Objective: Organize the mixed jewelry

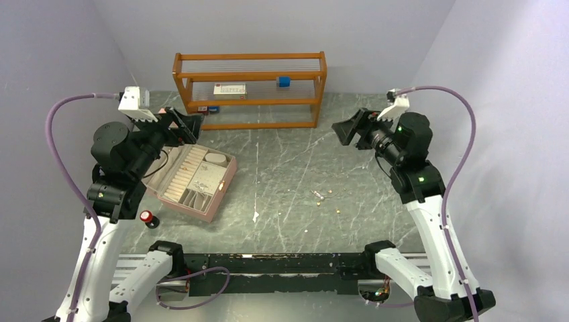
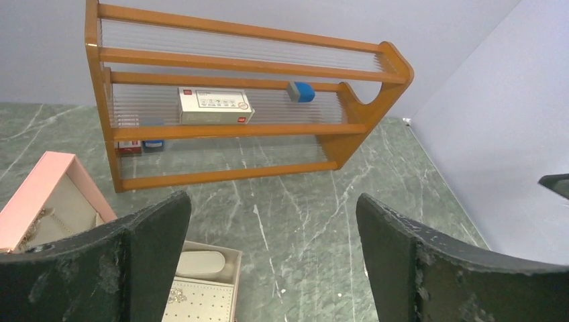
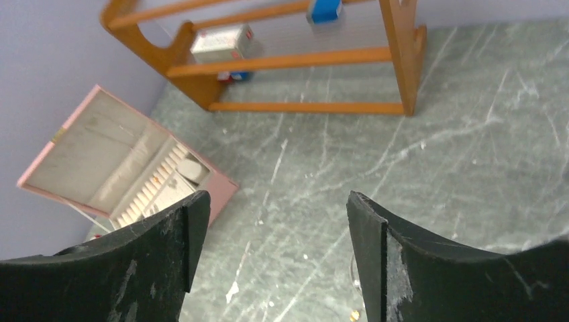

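Right gripper (image 3: 275, 201) jaws spread wide; pink box (image 3: 100, 144) open, left; wooden rack (image 3: 268, 64) beyond; gold speck (image 3: 353, 314), perhaps jewelry, below.

No text, brand, number or sign can be read in any of the views. A printed face is seen on the white box (image 2: 215, 106) standing on the middle shelf of the wooden rack (image 2: 268, 129). It has a row of small dark marks and small red patches at its top-left and lower-right corners, but the print is too small and blurred to be made out. Nothing legible is offered by the other two views either.
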You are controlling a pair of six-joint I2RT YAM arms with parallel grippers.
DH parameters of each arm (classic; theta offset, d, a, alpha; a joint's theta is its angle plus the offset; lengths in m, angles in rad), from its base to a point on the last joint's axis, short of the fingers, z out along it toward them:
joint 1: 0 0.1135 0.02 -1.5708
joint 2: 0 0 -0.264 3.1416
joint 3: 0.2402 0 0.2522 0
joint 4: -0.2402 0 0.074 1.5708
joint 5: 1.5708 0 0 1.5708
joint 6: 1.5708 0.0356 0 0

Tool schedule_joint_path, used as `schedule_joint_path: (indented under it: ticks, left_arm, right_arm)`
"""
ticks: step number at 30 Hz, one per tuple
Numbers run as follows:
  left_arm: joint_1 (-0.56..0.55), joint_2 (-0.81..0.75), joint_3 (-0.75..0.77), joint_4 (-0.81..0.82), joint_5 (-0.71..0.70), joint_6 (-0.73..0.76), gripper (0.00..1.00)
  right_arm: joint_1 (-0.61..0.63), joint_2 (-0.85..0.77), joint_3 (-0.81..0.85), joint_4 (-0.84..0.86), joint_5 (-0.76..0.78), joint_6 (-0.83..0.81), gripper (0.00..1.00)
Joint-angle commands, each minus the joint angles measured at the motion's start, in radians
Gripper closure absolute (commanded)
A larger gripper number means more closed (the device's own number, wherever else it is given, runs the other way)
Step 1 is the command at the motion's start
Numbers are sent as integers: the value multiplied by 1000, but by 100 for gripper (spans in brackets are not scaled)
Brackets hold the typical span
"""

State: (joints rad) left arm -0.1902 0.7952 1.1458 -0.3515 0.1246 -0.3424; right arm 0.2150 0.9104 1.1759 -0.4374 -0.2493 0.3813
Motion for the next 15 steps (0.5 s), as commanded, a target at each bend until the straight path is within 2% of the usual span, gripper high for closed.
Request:
schedule_joint_path:
  ticks: [1, 4, 10, 15]
  left_arm:
    - [12, -15, 6, -71, -3, 12, 2]
    - [13, -38, 0, -134, -1, 17, 2]
    - [14, -78, -96, -226, 118, -35, 3]
    - [14, -110, -182, -232, 146, -106, 6]
  right_arm:
    - [-10, -10, -88, -16, -57, 12, 18]
    - [-11, -17, -171, 6, -134, -13, 17]
    - [29, -2, -298, 42, -192, 27, 17]
    - [89, 108, -323, 101, -212, 71, 24]
